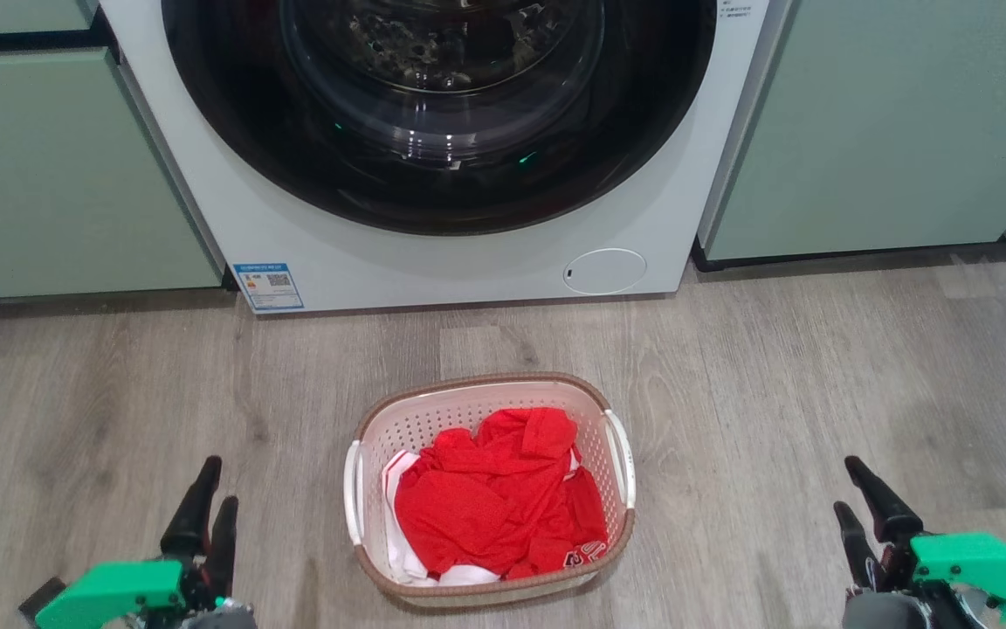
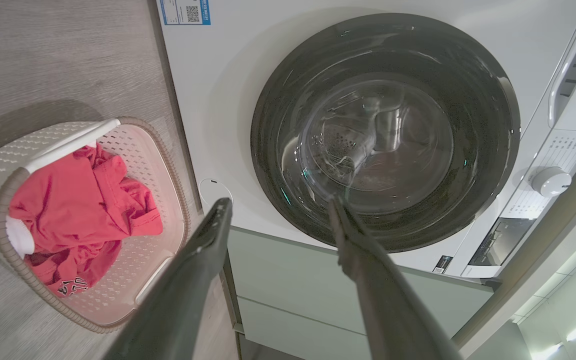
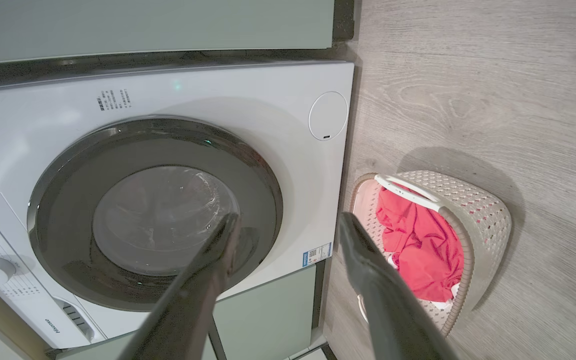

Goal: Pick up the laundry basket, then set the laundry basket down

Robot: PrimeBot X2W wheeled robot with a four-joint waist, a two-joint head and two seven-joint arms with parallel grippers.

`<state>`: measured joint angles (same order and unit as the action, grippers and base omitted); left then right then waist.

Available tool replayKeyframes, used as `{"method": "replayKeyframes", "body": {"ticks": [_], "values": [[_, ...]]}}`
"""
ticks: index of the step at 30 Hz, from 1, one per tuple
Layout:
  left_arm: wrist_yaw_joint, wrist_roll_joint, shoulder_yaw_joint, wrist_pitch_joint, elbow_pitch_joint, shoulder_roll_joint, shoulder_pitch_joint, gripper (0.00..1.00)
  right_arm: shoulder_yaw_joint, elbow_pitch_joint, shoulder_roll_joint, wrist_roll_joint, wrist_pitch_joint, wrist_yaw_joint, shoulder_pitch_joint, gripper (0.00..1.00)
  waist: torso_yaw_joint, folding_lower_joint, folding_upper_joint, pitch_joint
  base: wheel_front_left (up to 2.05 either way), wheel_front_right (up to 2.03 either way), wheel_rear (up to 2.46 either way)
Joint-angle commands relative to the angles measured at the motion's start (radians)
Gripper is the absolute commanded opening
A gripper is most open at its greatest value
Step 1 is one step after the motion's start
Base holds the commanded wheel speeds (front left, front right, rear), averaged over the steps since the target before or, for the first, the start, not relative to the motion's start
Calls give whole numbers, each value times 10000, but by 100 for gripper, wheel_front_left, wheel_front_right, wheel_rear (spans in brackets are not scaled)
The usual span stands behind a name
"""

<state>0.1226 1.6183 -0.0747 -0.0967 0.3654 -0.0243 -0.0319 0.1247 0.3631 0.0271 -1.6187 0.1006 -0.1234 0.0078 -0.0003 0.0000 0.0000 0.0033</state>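
While the laundry basket (image 1: 433,419) rests on the floor (image 1: 774,393), left tool (image 1: 220,482) and right tool (image 1: 846,485) gape wide, empty; the set-down is done, each likely drawing back from the basket next.

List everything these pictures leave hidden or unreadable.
- Basket floor: head view, buried under red clothes.
- White cloth beneath them: mostly covered, kind unclear.
- Washer top: cut by the head view's upper edge.
- Drum contents: behind the dark reflective door, right wrist view.
- Blue label: head view, print too small.
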Motion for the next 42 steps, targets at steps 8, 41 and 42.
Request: {"method": "replayKeyframes", "body": {"ticks": [8, 41, 42], "values": [[4, -570, -153, 278, -522, -83, 618, 100, 47, -500, 87, 491, -318, -7, -468, 100, -8, 0, 0, 11, 0, 0, 0], [-834, -5519, 600, 1215, -2360, -133, 983, 100, 35, -1770, 128, 5172, -1254, -26, -855, 100, 78, 0, 0, 68, 0, 0, 0], [-871, -5737, 652, 1244, -2419, -134, 998, 100, 21, -1811, 129, 5335, -1284, -26, -862, 100, 80, 0, 0, 69, 0, 0, 0]]}}
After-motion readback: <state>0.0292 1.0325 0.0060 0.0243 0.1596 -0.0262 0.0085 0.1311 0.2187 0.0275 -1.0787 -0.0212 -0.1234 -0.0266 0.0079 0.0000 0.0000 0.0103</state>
